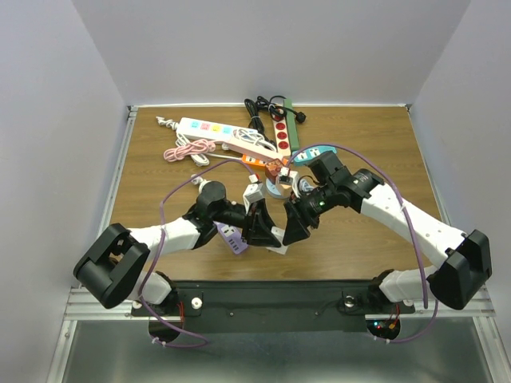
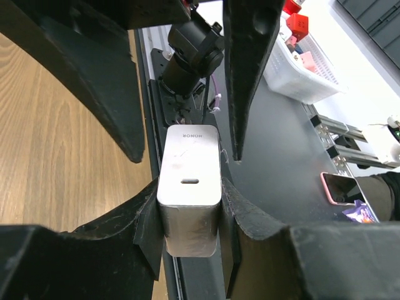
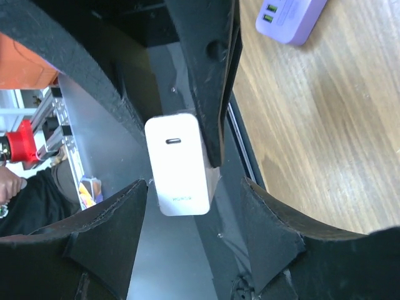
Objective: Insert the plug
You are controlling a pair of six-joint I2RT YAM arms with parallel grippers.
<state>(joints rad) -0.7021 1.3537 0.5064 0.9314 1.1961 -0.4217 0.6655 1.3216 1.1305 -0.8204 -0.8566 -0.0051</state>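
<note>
A white HONOR charger plug (image 2: 189, 187) with a USB-C slot is clamped between the fingers of my left gripper (image 2: 189, 219), held above the table's near edge. It also shows in the right wrist view (image 3: 178, 164) and in the top view (image 1: 276, 237). My left gripper (image 1: 262, 229) and right gripper (image 1: 297, 226) meet tip to tip near the table's front. My right gripper (image 3: 194, 183) is open, its fingers wide apart on either side of the charger without touching it. A purple power strip (image 1: 231, 237) lies just left of the grippers; it also shows in the right wrist view (image 3: 290, 19).
At the back of the table lies a heap of power strips and cables: a white strip with coloured switches (image 1: 211, 129), a strip with red sockets (image 1: 281, 132), a pink cable (image 1: 189, 149), a teal strip (image 1: 313, 152). The black mounting rail (image 1: 271, 295) runs below the grippers.
</note>
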